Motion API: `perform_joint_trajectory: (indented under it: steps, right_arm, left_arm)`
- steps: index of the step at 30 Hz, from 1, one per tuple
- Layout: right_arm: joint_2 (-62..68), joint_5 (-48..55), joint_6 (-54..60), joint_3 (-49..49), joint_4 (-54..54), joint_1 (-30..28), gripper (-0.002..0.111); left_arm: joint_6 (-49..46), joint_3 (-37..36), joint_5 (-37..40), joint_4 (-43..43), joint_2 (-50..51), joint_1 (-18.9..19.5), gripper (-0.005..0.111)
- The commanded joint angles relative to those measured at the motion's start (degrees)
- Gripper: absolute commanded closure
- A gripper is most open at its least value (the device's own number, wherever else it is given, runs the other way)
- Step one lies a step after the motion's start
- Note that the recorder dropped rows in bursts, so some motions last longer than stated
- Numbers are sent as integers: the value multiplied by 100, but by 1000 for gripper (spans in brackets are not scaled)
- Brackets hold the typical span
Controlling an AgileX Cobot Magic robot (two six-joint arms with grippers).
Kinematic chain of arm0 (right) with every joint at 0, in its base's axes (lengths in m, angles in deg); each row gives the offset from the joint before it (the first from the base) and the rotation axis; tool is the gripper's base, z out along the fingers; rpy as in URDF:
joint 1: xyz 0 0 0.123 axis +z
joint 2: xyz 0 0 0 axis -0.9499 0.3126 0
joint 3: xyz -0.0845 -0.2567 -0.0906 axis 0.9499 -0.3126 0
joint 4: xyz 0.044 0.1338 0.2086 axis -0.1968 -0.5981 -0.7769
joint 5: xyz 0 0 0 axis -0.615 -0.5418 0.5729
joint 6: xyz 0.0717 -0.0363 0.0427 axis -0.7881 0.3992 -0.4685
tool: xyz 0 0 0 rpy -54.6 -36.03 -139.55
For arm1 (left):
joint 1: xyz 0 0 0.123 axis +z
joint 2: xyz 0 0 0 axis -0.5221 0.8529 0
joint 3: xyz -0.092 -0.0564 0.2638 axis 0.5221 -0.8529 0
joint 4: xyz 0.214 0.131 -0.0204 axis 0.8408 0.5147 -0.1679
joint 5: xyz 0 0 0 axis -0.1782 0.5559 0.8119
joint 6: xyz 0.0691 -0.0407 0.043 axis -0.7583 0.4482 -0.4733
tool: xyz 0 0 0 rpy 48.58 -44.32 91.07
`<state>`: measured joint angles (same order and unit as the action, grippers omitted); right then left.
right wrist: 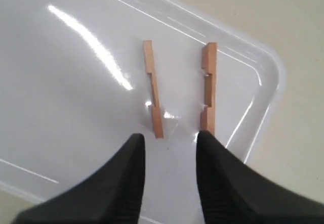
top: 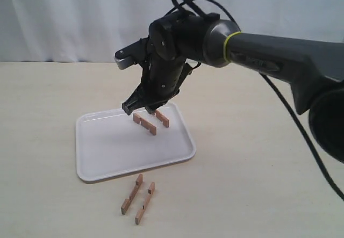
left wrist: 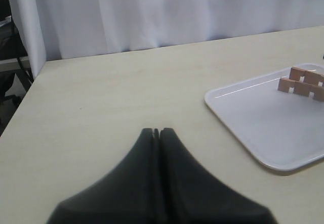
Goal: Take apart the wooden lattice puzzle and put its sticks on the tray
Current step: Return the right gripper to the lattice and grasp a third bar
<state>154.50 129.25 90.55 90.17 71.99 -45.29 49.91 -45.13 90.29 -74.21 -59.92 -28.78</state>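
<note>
I see my right gripper [top: 141, 108] hanging parted and empty over one corner of the white rectangular plastic tray [top: 107, 157]; two short notched light-brown wooden sticks [top: 145, 124] lie side by side on that tray beneath it; two more sticks [top: 132, 194] lie on the pale counter [top: 252, 184] just beside the tray's rim. My left gripper [left wrist: 157, 133] is closed on nothing, apart from the tray.
</note>
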Motion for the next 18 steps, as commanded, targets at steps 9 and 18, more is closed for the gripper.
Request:
perform_joint_trajectory:
  steps: [9, 18]
  right_arm:
    - [-800, 858, -109, -1320, -222, 363, 75]
    - [-1083, -164, -232, -2858, -540, 874, 75]
  left_arm:
    - [-8, -17, -68, 8, -4, -25, 107]
    - [-8, -17, -68, 8, -4, -25, 107]
